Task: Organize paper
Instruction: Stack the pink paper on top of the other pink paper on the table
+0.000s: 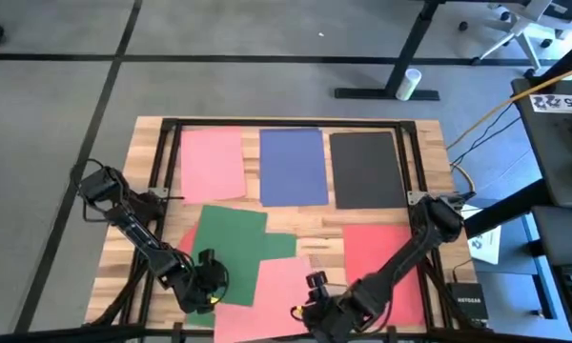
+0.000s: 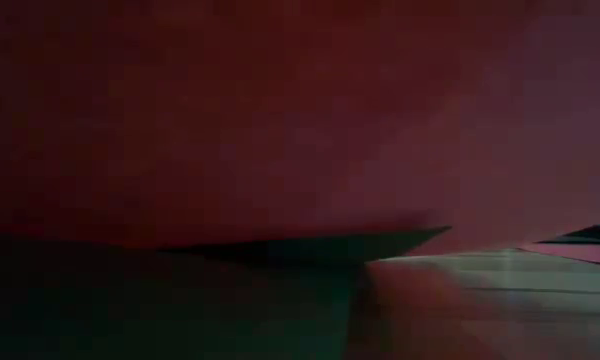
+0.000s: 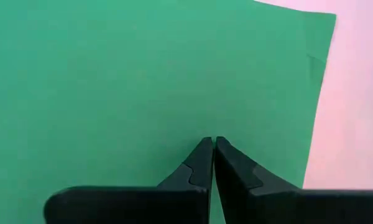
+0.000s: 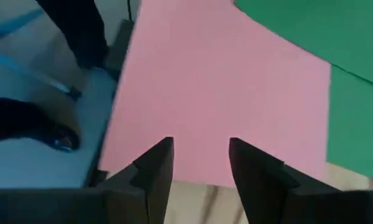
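Note:
Pink, blue and black paper sheets lie side by side along the table's far side. Nearer lie overlapping green sheets, a red sheet and a second pink sheet, which reaches the near edge. My left gripper is shut, its tips over the green paper near that sheet's border with the pink one. My right gripper is open above the near pink sheet, at one of its edges, with nothing between its fingers. My left gripper's shut fingertips point down at the green sheet's flat face, a little in from its edge. Whether they touch the sheet, I cannot tell. The sheet lies flat.
A black frame runs round the tabletop. Bare wood shows between the far row and the near sheets. A reddish sheet close to the low camera blocks most of that view. Past the near edge, floor and cables show.

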`<state>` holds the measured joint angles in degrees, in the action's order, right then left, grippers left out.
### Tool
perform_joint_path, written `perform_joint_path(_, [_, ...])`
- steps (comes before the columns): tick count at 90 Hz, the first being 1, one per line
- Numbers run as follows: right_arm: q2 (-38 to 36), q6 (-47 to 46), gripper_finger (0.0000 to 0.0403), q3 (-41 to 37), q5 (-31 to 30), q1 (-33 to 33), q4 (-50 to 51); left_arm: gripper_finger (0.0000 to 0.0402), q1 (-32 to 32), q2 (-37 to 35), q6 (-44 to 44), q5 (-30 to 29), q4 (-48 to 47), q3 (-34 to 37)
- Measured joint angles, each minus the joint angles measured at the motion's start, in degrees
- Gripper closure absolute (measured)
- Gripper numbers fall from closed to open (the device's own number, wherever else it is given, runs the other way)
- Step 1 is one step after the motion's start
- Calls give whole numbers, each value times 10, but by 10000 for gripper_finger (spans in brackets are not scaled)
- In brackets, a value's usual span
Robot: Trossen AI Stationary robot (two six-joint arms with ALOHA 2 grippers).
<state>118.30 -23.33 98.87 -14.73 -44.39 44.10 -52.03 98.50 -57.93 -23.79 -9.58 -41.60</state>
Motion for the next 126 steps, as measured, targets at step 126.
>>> perform_joint_path(126, [77,-82,255,94,-11,-34,8,402,1,0,-4,2,0,0])
